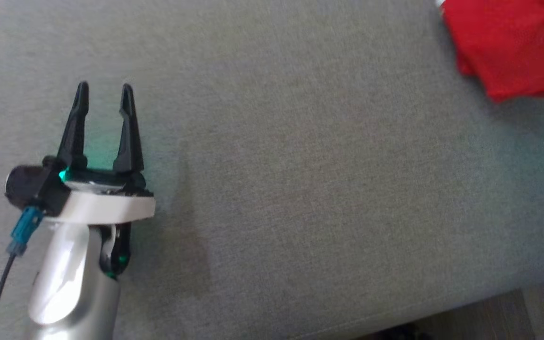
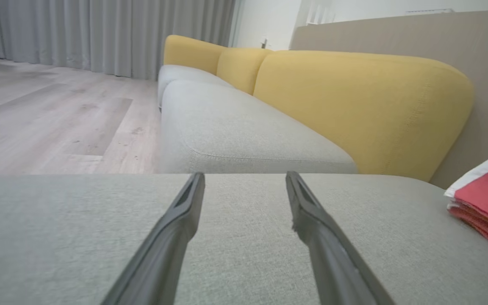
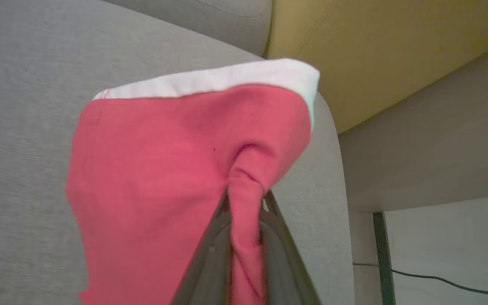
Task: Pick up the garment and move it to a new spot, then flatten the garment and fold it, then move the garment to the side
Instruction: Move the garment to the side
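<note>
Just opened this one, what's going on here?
The right gripper is shut on a pinch of the red garment, which has a white band and sits toward the right end of the grey sofa seat, near the yellow backrest. The left gripper hovers open over bare seat, holding nothing. The garment is partly lifted.

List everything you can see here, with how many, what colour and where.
seat cushions: three, grey, one nearest, two beyond
back cushions: three, yellow, behind the farther seats
garment: one, red with white band, nearest seat's far right corner
curtains: one run, grey, far wall
floor: one, pale wood, beside the sofa
cable: one, black, past the seat's end
left gripper: one, dark, open over bare seat
right gripper: one, dark, shut on the garment
</note>
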Available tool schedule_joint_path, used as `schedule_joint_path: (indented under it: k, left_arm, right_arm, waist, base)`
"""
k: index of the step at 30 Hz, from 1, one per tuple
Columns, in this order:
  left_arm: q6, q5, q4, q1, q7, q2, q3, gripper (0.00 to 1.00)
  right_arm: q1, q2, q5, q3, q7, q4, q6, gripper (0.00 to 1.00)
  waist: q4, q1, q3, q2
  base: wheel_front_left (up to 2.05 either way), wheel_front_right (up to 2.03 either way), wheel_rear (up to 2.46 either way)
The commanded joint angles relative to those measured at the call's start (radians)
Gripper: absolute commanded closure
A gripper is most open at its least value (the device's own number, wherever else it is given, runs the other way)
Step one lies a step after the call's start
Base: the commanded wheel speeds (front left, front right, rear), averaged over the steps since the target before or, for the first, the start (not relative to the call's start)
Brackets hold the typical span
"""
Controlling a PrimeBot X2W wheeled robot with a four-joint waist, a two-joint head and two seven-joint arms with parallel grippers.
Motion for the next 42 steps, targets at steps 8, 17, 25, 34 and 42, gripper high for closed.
schedule_joint_path:
  k: [8, 17, 25, 34, 42]
  left_arm:
    - [0.002, 0.008, -0.029, -0.059, -0.005, 0.056, -0.005, 0.00]
    - [0.002, 0.002, -0.016, -0.045, -0.005, 0.055, 0.000, 0.00]
    - [0.002, -0.004, 0.013, 0.057, -0.005, 0.008, 0.045, 0.00]
    - [0.005, 0.006, 0.047, 0.229, -0.005, -0.024, 0.105, 0.00]
    - [0.006, 0.013, 0.063, 0.301, -0.005, -0.033, 0.134, 0.00]
  right_arm:
    - [-0.017, -0.045, -0.018, -0.077, -0.161, 0.052, -0.001, 1.00]
    - [-0.015, -0.004, -0.128, -0.150, -0.340, 0.127, -0.001, 0.00]
    - [0.100, 0.129, -0.073, -0.189, -0.492, 0.070, -0.001, 0.00]
    - [0.444, 0.333, 0.018, -0.204, -0.570, -0.137, -0.001, 0.00]
    - [0.686, 0.435, -0.037, -0.230, -0.567, -0.275, -0.001, 0.00]
  waist:
    - [-0.031, -0.0001, 0.096, 0.0000]
    - [-0.008, -0.0001, 0.047, 0.0000]
    - [0.033, -0.0001, -0.138, 0.0000]
    - [0.079, -0.0001, -0.343, 0.0000]
    - [0.109, -0.0001, -0.401, 0.0000]
  base:
    - [0.00, 0.00, 0.00]
    - [0.00, 0.00, 0.00]
    - [0.00, 0.00, 0.00]
    - [0.00, 0.00, 0.00]
    - [0.00, 0.00, 0.00]
